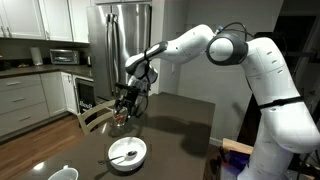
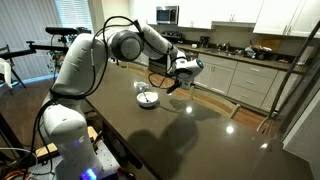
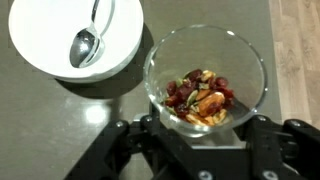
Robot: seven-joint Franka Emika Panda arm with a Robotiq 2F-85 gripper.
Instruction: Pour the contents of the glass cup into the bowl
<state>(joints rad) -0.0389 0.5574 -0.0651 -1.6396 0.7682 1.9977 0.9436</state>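
Observation:
In the wrist view the glass cup (image 3: 205, 70) sits between my gripper's (image 3: 200, 132) fingers, which are shut on its sides. It holds the contents (image 3: 200, 98), reddish-brown bits heaped on the side near the gripper. The white bowl (image 3: 40, 30) lies at the upper left with a metal spoon (image 3: 85, 45) in it, next to the glass and apart from it. In both exterior views the gripper (image 1: 127, 100) (image 2: 178, 78) holds the glass cup (image 1: 123, 113) above the dark table, off to one side of the bowl (image 1: 112, 157) (image 2: 140, 100).
A smaller white cup (image 1: 62, 174) stands at the table's near corner. A wooden chair (image 1: 95, 115) (image 2: 215, 100) stands at the table's edge near the gripper. Kitchen counters and a steel fridge (image 1: 120, 40) are behind.

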